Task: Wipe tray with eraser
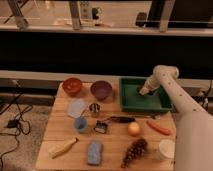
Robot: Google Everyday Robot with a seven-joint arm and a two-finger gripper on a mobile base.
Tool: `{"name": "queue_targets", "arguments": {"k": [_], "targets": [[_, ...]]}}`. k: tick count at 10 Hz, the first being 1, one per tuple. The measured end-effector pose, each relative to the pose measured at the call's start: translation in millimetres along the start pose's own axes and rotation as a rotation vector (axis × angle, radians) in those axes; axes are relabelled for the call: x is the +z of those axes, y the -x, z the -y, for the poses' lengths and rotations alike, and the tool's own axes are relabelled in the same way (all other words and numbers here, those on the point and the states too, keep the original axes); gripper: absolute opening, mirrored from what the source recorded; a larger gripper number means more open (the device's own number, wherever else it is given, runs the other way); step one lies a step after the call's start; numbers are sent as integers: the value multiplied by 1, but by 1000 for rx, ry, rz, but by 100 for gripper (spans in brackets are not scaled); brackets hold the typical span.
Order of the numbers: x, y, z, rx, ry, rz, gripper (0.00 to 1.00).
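Note:
The dark green tray (133, 101) sits at the back right of the wooden table. My white arm comes up from the lower right, bends at its elbow and reaches down into the tray. The gripper (144, 91) is low over the tray's floor, a little right of its middle. At its tip is the eraser (145, 92), a small pale tan block with a dark side, and the gripper is shut on it. The eraser appears to hang a little above the tray floor.
A purple bowl (101, 90) stands just left of the tray, with a red bowl (72, 86) further left. In front lie a carrot (159, 127), an orange fruit (133, 129), grapes (134, 150), a white cup (166, 148), a blue sponge (93, 152) and a banana (65, 147).

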Motion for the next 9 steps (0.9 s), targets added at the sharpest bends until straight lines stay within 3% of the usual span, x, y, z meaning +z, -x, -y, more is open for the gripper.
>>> {"name": "queue_targets", "arguments": {"k": [5,9], "targets": [[13,20,-31,-57,53,9,4],[17,45,-46,-70,68,59,4]]}}
